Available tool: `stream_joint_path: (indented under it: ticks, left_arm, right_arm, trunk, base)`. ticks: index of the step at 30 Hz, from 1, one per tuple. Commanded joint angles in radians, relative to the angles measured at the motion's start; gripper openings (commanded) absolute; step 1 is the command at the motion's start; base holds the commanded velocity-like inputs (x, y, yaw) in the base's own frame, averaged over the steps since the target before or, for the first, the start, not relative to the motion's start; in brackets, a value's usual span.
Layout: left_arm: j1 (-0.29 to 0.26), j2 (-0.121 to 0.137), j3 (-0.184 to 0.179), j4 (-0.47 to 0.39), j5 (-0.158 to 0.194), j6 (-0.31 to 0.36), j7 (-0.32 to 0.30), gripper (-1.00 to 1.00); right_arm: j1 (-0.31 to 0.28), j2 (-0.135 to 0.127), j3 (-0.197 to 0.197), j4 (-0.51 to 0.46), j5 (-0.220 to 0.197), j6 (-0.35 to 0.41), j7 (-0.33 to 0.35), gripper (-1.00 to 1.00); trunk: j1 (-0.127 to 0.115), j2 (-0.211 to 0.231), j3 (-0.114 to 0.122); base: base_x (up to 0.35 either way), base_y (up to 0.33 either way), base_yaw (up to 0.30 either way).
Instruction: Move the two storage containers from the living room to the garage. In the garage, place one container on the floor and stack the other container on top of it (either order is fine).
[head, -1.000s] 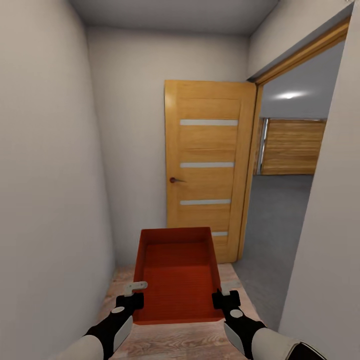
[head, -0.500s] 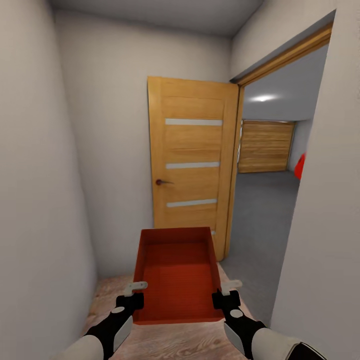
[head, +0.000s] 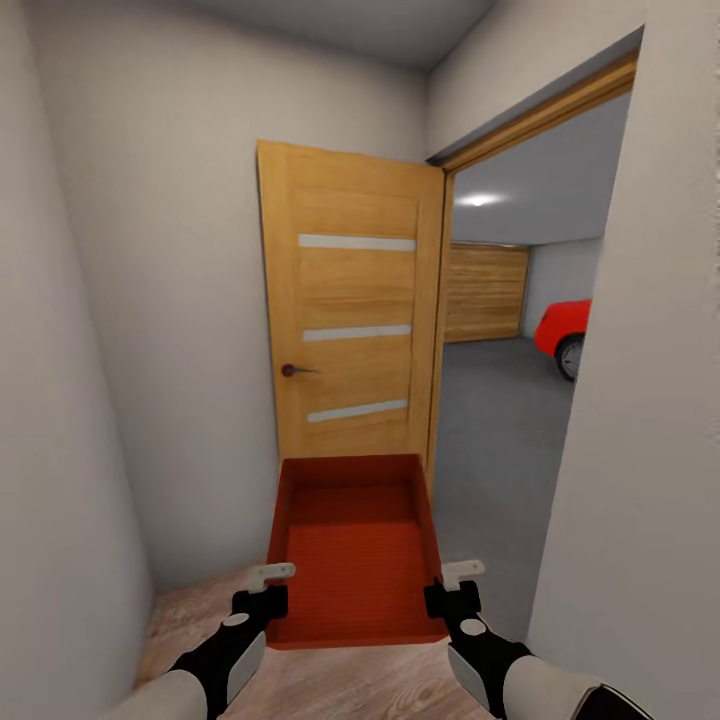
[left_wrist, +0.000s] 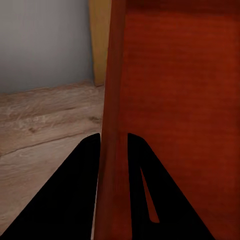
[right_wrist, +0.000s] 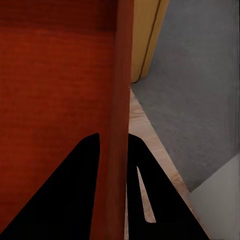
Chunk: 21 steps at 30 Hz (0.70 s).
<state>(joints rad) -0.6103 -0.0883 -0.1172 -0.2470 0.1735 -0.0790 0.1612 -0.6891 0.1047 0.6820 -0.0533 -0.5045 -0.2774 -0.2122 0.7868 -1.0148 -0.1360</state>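
Carrying orange-red box (head: 355, 545) in front of me, above wood-plank floor (head: 330, 685), short of garage doorway. My left hand (head: 268, 590) pinches left wall, my right hand (head: 452, 588) pinches right wall, fingers closed on each. Open wooden door (head: 345, 310) dead ahead, grey garage floor (head: 490, 440) and red car (head: 565, 330) to right. Risk: tight turn, box clips door or frame, slips from grip

**Narrow hallway opening onto a garage**

A wooden door (head: 350, 310) is standing open against pale walls (head: 150, 300). Below it, wood-plank flooring (head: 340, 685) is meeting dark grey floor (head: 490, 440). Beyond the door, a ceiling light (head: 480, 199) is glowing above a red car (head: 565, 330).
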Motion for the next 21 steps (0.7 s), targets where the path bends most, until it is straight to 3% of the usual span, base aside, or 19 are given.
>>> stream_joint_path:
  ticks: [1, 21]
  left_arm:
    - [0.0, 0.007, -0.018, -0.002, -0.005, -0.034, 0.036, -1.0]
    - [0.0, 0.007, -0.018, -0.001, -0.005, -0.035, 0.037, -1.0]
  right_arm:
    - [-0.001, 0.001, -0.076, -0.001, -0.002, 0.004, 0.004, -1.0]
    - [-0.001, 0.001, -0.076, 0.0, -0.002, 0.004, 0.004, -1.0]
  trunk:
    - [0.0, -0.001, -0.002]
    - [0.0, -0.001, -0.002]
  base:
    - [0.189, 0.172, -0.286]
    - [0.185, 0.157, -0.286]
